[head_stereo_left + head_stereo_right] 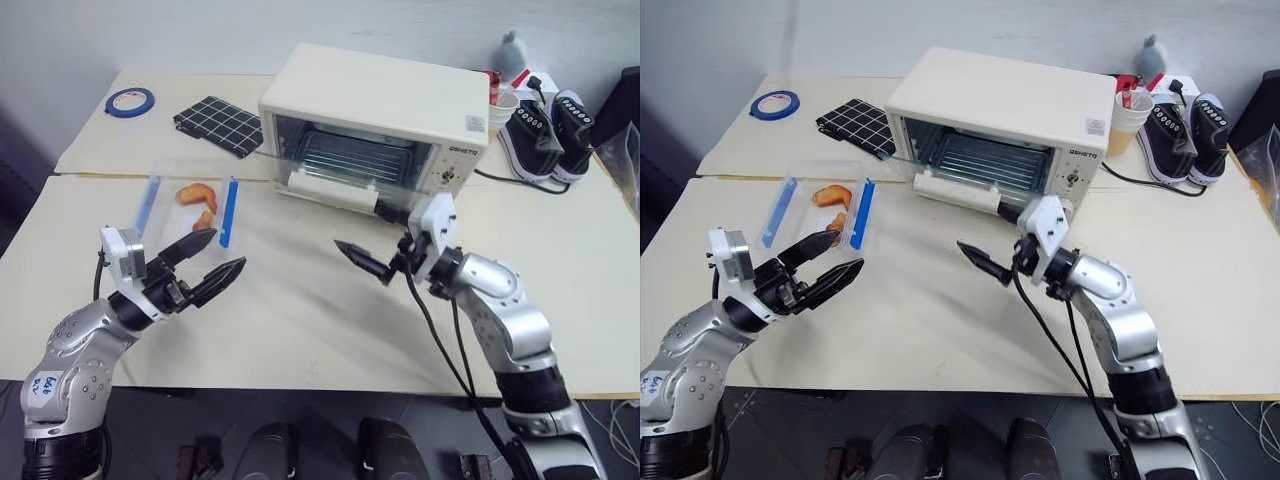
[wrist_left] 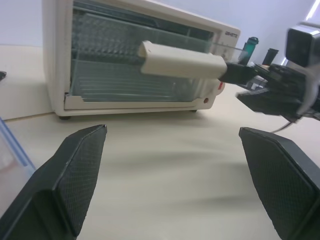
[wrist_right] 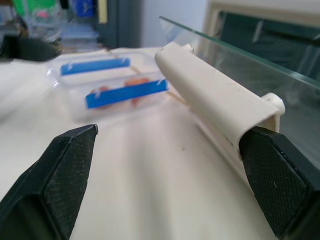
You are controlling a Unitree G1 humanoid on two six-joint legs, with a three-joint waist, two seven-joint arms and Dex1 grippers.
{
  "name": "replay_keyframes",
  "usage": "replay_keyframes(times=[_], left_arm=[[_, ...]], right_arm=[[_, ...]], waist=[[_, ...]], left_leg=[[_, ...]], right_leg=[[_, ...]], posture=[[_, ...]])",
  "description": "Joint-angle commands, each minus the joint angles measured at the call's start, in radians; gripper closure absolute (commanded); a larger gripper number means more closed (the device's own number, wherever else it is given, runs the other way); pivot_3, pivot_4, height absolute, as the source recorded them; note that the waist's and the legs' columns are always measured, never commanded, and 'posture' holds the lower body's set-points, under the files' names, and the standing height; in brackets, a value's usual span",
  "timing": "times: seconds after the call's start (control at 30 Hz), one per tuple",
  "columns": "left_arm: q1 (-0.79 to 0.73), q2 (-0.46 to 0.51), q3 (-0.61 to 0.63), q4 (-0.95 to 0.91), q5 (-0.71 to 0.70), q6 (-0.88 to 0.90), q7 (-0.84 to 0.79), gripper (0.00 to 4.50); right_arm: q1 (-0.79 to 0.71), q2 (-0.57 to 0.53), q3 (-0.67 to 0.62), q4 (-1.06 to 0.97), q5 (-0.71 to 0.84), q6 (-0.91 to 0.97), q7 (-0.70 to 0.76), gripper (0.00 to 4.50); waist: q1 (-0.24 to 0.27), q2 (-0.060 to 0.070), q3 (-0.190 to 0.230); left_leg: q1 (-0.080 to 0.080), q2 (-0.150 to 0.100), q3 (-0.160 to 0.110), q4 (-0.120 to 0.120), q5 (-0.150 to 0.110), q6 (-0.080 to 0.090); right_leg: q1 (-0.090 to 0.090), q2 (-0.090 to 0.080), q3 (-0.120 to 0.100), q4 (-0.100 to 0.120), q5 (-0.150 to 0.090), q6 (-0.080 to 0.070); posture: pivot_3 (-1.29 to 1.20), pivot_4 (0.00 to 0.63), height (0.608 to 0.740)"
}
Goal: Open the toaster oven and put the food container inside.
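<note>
Toaster oven (image 1: 380,110) door is only part-way down, so you're still on opening it. Both claws apart and empty: left gripper (image 1: 213,262), right gripper (image 1: 362,261). Next, straddle the food container (image 1: 190,205), left of centre, by its blue-clipped sides.

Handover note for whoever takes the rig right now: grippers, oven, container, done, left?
Left gripper: open, holding nothing, hovering over the table near the food container.
Right gripper: open, holding nothing, in front of the toaster oven, close to its door handle.
Toaster oven door is only part-way down, rack visible inside.
Food container sits closed on the table, to the oven's left, not yet picked up.
Done: door partly opened.
Left: finish opening the door, grasp the container and slide it onto the rack.
</note>
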Motion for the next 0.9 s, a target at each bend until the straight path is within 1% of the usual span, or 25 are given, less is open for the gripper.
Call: replay_keyframes(times=[0.03,0.23,0.27,0.33,0.4,0.47,0.53,0.67,0.77,0.87,0.9], left_arm=[[-0.108,0.019,0.014,0.075,0.038,-0.060,-0.014,0.94],[-0.421,0.038,-0.046,0.365,0.144,-0.127,-0.052,2.78],[-0.469,0.033,-0.054,0.416,0.158,-0.138,-0.059,3.16],[-0.567,0.019,-0.074,0.531,0.207,-0.187,-0.056,3.74],[-0.649,0.011,-0.115,0.650,0.286,-0.260,-0.057,4.42],[-0.715,-0.006,-0.152,0.751,0.329,-0.296,-0.087,4.47],[-0.750,-0.017,-0.176,0.816,0.360,-0.330,-0.114,4.47],[-0.782,-0.033,-0.217,0.901,0.403,-0.369,-0.186,4.47],[-0.787,-0.038,-0.253,0.955,0.465,-0.408,-0.194,4.47],[-0.773,-0.048,-0.255,0.944,0.450,-0.401,-0.257,4.47],[-0.764,-0.047,-0.259,0.933,0.449,-0.400,-0.278,4.47]], right_arm=[[0.046,-0.027,0.019,-0.066,-0.012,-0.042,0.047,0.00],[0.031,-0.017,0.033,-0.056,-0.017,-0.046,0.064,0.00],[0.027,-0.018,0.035,-0.050,-0.022,-0.051,0.068,0.00],[0.020,-0.018,0.039,-0.039,-0.028,-0.059,0.074,0.00],[0.015,-0.017,0.041,-0.033,-0.034,-0.064,0.078,0.00],[0.011,-0.015,0.041,-0.028,-0.038,-0.068,0.079,0.00],[0.012,-0.015,0.041,-0.028,-0.041,-0.071,0.080,0.00],[0.021,-0.020,0.033,-0.031,-0.043,-0.076,0.079,0.00],[0.052,-0.033,0.018,-0.047,-0.047,-0.081,0.075,0.00],[0.177,-0.081,-0.023,-0.114,-0.052,-0.116,0.083,0.00],[0.231,-0.104,-0.038,-0.135,-0.060,-0.170,0.105,0.00]], waist=[[0.003,-0.001,0.000],[0.001,-0.001,0.000],[0.001,-0.001,0.000],[-0.001,-0.001,0.000],[-0.002,-0.002,0.000],[-0.002,-0.002,0.000],[-0.003,-0.003,0.001],[-0.004,-0.003,0.001],[-0.001,-0.004,0.001],[0.010,-0.005,0.001],[0.015,-0.005,0.001]], left_leg=[[0.000,0.000,0.000,0.000,0.000,0.000],[0.000,0.000,0.001,0.001,0.000,0.000],[0.000,0.000,0.001,0.001,0.000,0.000],[0.000,0.000,0.002,0.001,0.000,0.000],[0.000,-0.001,0.003,0.001,0.000,0.000],[0.000,-0.001,0.004,0.001,0.000,-0.001],[0.000,-0.001,0.005,0.001,0.000,-0.001],[0.000,0.000,0.006,0.001,0.000,-0.001],[0.000,0.000,0.006,0.001,0.000,-0.001],[-0.002,0.000,0.006,0.002,0.000,-0.001],[-0.004,0.000,0.007,0.003,0.000,-0.001]], right_leg=[[0.000,0.000,0.000,0.000,0.000,0.000],[-0.001,0.001,0.001,0.002,0.000,0.000],[-0.001,0.002,0.001,0.001,0.000,0.000],[-0.001,0.002,0.001,0.001,0.000,0.000],[-0.001,0.003,0.001,0.000,0.000,0.000],[-0.001,0.004,0.001,0.000,0.000,0.000],[-0.001,0.005,0.001,0.000,0.000,0.000],[-0.002,0.006,0.001,0.000,0.000,0.000],[-0.002,0.006,0.001,0.000,0.000,0.000],[-0.002,0.006,0.000,-0.001,0.000,0.000],[-0.002,0.006,-0.001,-0.001,0.000,0.000]], posture=[[0.00,0.150,0.740],[0.00,0.150,0.740],[0.00,0.150,0.740],[0.00,0.150,0.740],[0.00,0.150,0.740],[0.00,0.150,0.740],[0.00,0.150,0.740],[0.00,0.150,0.740],[0.00,0.150,0.740],[0.00,0.150,0.740],[0.00,0.150,0.740]])
